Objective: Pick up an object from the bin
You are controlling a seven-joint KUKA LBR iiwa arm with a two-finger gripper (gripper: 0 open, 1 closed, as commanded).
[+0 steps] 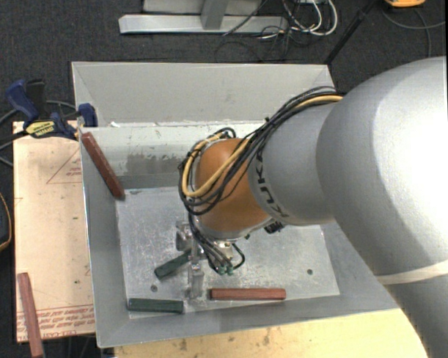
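My gripper (194,277) hangs low over the front middle of the bin floor, under the arm's orange cover. A short dark green block (170,267) lies tilted just to its left, its right end touching or nearly touching the gripper. A reddish-brown bar (247,293) lies flat along the front wall, just right of the gripper's tip. A second dark green bar (155,305) rests in the front left corner.
A long brown bar (102,166) leans against the left wall near the back corner. The arm's thick grey body covers the right half of the bin. The bare floor at the back left is scuffed.
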